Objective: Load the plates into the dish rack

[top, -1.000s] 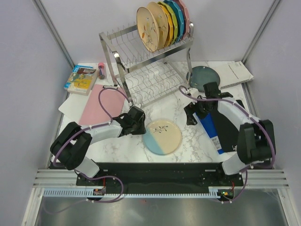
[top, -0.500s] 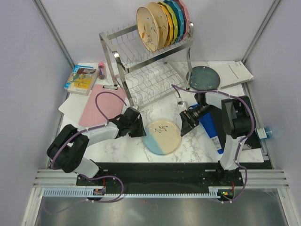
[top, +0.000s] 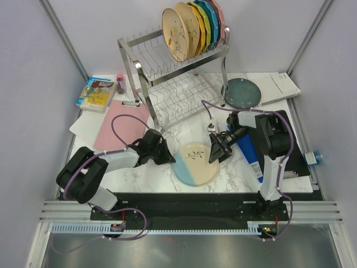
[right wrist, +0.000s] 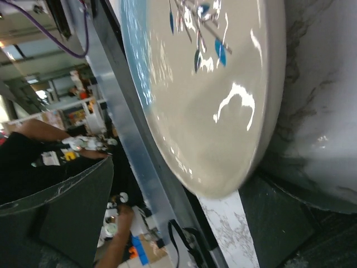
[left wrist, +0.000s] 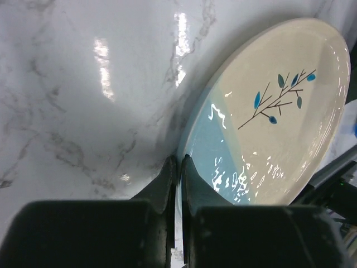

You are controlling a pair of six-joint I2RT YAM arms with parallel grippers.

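A marble-patterned bench [top: 139, 173] is seen from above, with two robot arms reaching in from the near edge. A half-blue, half-cream plate [top: 194, 163], painted with a small sprig, is laid on the bench between the two arms, in front of the dish rack [top: 167, 92] and apart from it.

The left tool [top: 169, 159] is set at the plate's left rim, on the blue half. In the left wrist view its fingers [left wrist: 164, 184] are pressed together, with only a thin slit between them, and their tips are placed against the rim rather than around it.

The right tool [top: 215, 149] is held at the plate's right rim, on the cream half. Its fingers are spread wide, and in the right wrist view the plate's edge is seen lying between them. Whether the plate is tilted off the bench cannot be told.

On the rack's upper tier, two cream plates [top: 177, 30] are stood upright at the front of a row, with plain coloured plates [top: 209, 22] stacked behind them. The lower tier is shown as bare wire prongs. A dark teal plate [top: 241, 92] is laid flat on the bench just right of the rack.
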